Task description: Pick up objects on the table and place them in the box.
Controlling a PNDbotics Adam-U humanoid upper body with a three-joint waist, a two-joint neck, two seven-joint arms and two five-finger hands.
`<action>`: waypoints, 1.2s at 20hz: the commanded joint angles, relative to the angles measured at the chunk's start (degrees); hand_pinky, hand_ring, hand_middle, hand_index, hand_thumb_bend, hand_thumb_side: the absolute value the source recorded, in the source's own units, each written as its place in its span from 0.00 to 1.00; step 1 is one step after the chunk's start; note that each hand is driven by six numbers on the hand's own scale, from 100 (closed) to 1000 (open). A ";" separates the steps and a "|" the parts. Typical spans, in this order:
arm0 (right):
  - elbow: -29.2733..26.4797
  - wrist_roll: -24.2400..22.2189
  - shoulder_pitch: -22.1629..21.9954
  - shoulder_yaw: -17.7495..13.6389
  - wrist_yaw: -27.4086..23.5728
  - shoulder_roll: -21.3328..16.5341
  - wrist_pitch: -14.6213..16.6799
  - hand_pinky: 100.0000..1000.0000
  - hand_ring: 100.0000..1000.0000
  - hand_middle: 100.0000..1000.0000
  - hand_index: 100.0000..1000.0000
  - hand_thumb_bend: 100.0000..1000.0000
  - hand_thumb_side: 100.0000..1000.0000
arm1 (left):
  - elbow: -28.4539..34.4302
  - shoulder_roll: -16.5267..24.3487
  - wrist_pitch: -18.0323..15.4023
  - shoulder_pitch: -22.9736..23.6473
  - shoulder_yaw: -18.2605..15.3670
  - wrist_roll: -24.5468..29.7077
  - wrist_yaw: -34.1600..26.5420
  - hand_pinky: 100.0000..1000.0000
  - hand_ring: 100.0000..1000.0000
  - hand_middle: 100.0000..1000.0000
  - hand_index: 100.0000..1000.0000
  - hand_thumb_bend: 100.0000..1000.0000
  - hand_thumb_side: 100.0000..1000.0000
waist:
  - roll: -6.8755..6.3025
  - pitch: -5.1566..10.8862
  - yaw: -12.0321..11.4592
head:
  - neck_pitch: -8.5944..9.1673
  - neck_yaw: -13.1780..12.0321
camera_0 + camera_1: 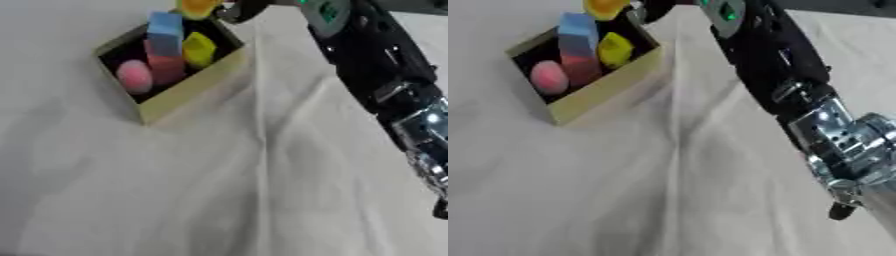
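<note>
A tan cardboard box (188,95) with a black inside stands at the upper left on the white cloth. Inside it are a pink ball (134,76), a yellow block (199,49) and a tall blue-and-pink block (164,45). My right arm (376,65) reaches up across the right side to the box's far edge. Its hand (234,9) is mostly cut off by the top edge, right beside an orange-yellow object (198,7) that hangs over the box's far rim. Whether the fingers are closed around that object is hidden. My left hand shows in neither view.
The table is covered with a creased white cloth (219,190). The forearm's silver joints (846,145) stretch over the right part of the cloth.
</note>
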State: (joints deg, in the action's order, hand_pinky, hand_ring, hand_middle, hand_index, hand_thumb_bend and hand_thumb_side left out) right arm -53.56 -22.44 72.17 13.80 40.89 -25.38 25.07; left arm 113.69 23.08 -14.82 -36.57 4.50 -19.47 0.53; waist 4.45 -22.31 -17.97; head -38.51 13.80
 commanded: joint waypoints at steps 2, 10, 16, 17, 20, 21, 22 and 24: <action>1.24 2.20 1.65 -0.71 3.88 0.12 1.19 0.77 0.75 0.47 0.57 0.00 0.00 | 0.90 0.42 0.02 -0.95 -0.07 0.19 -0.06 0.64 0.76 0.61 0.78 0.47 0.48 | -0.36 1.03 -0.12 | 0.74 0.29; 3.35 1.74 1.48 -0.19 6.74 1.31 3.49 0.77 0.77 0.50 0.60 0.00 0.00 | 0.90 0.25 0.02 -0.97 -0.06 0.28 -0.11 0.64 0.76 0.61 0.78 0.47 0.48 | -0.30 1.00 -0.21 | 0.81 0.34; 3.28 -1.68 1.60 -0.17 9.05 1.17 5.69 0.85 0.90 0.76 0.83 0.41 0.05 | 0.90 0.22 0.07 -0.86 -0.06 0.30 -0.12 0.64 0.76 0.61 0.78 0.47 0.48 | -0.19 1.05 -0.15 | 0.57 0.05; 3.03 -1.89 1.67 -0.20 9.76 1.10 5.79 0.87 0.93 0.78 0.85 0.45 0.05 | 0.90 0.21 0.07 -0.85 -0.05 0.32 -0.12 0.64 0.76 0.61 0.78 0.47 0.48 | -0.18 1.07 -0.13 | 0.54 0.01; 2.58 -2.36 1.80 -0.24 12.11 1.03 5.68 0.89 0.94 0.80 0.87 0.48 0.05 | 0.90 0.19 0.10 -0.84 0.01 0.43 -0.15 0.64 0.76 0.61 0.78 0.47 0.48 | -0.16 1.16 -0.08 | 0.45 -0.02; 2.56 -2.56 1.84 -0.31 12.67 1.00 5.60 0.89 0.94 0.80 0.88 0.50 0.04 | 0.90 0.19 0.12 -0.83 0.03 0.48 -0.15 0.64 0.76 0.61 0.78 0.47 0.48 | -0.16 1.21 -0.06 | 0.42 -0.03; 2.55 -2.72 1.89 -0.39 13.04 1.00 5.58 0.89 0.94 0.80 0.88 0.50 0.04 | 0.90 0.19 0.13 -0.83 0.03 0.51 -0.16 0.64 0.76 0.61 0.78 0.47 0.48 | -0.16 1.25 -0.05 | 0.39 -0.04; 2.41 -2.91 2.07 -0.56 13.30 0.96 5.76 0.89 0.94 0.80 0.89 0.51 0.04 | 0.90 0.19 0.14 -0.80 0.04 0.56 -0.19 0.64 0.76 0.61 0.78 0.47 0.48 | -0.17 1.38 0.01 | 0.33 -0.06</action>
State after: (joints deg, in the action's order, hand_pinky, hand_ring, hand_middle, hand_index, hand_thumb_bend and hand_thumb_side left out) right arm -49.89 -25.16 72.64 13.77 53.49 -23.43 30.76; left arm 113.69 22.65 -14.60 -36.62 4.74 -19.19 0.49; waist 4.64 -22.53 -17.98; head -38.24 13.85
